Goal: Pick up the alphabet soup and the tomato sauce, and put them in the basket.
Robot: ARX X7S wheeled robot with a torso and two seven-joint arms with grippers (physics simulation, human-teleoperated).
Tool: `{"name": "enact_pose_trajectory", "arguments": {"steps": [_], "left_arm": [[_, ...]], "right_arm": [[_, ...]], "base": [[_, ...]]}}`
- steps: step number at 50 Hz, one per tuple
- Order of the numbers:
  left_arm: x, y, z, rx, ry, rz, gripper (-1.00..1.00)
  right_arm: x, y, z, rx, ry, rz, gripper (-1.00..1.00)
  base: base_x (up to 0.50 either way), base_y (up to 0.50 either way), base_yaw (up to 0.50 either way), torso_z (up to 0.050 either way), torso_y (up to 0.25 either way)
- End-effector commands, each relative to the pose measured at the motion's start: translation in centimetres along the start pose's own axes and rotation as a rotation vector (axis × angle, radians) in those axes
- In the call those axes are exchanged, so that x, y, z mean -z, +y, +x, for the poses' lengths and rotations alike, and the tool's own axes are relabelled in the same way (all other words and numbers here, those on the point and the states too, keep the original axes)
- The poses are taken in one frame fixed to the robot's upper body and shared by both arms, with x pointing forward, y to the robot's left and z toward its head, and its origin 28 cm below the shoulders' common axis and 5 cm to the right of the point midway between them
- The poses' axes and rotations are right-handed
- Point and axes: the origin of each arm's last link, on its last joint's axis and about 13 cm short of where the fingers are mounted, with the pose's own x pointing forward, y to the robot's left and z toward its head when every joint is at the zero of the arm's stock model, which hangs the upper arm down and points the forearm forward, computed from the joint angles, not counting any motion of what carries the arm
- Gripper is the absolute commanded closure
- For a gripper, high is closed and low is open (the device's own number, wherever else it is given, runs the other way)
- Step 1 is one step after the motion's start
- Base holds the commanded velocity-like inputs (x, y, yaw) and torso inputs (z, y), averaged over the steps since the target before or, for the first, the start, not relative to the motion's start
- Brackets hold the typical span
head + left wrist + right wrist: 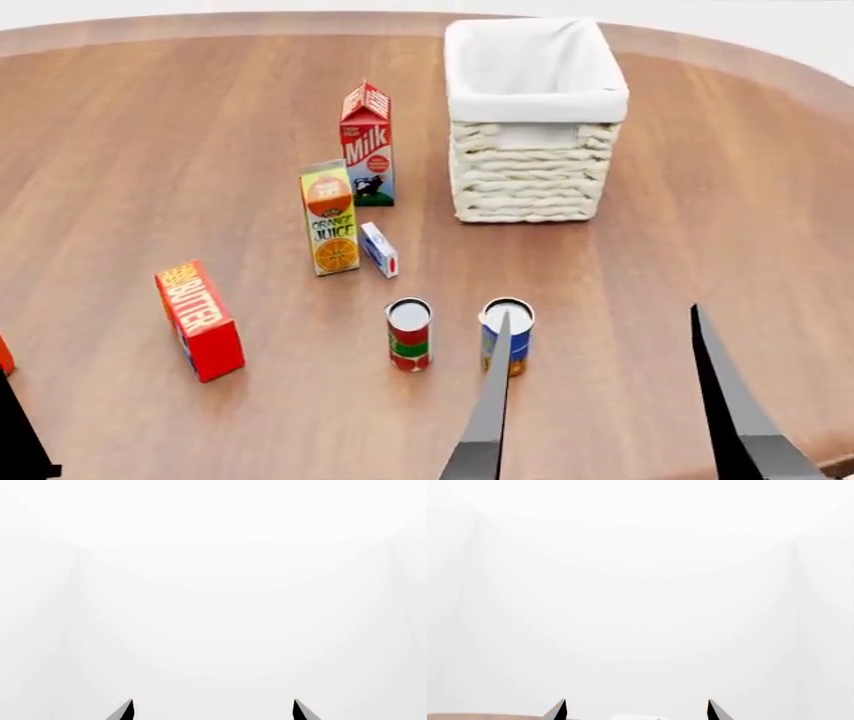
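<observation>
1 basket [534, 180] stands behind 2 cans, soup [509, 335] and sauce [410, 334]. Nearby cartons read "Milk" [367, 145] and "Orange Juice" [330, 217]. Both grippers [213, 711] [637, 711] gape, holding nothing.

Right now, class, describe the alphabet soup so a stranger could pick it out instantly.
Start at the big wicker basket at the far side of the wooden table, then come toward the near edge to two small cans standing side by side. The alphabet soup is the right one: blue label, yellow-orange below, while its neighbour, the tomato sauce, is red and green.
</observation>
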Motion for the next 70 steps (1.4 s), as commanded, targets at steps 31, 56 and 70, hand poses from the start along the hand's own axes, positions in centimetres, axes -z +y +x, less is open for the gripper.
{"name": "enact_pose_trajectory", "arguments": {"steps": [31,56,70], "left_arm": [[0.4,-0.1,-0.2,0.006,0.002,0.01,-1.0],[0.5,-0.1,-0.2,0.013,0.0,0.031,-1.0],[0.5,-0.1,-0.3,0.013,-0.001,0.03,-1.0]], "right_arm": [[0.6,0.3,-0.3,-0.007,0.009,-0.014,-1.0],[0.4,0.5,-0.3,-0.012,0.006,-0.012,-1.0],[1.0,0.6,-0.7,-0.013,0.005,-0.012,-1.0]], "base": [[0.19,-0.02,0.0,0.0,0.0],[0.35,0.0,0.0,0.0,0.0],[0.35,0.0,0.0,0.0,0.0]]}}
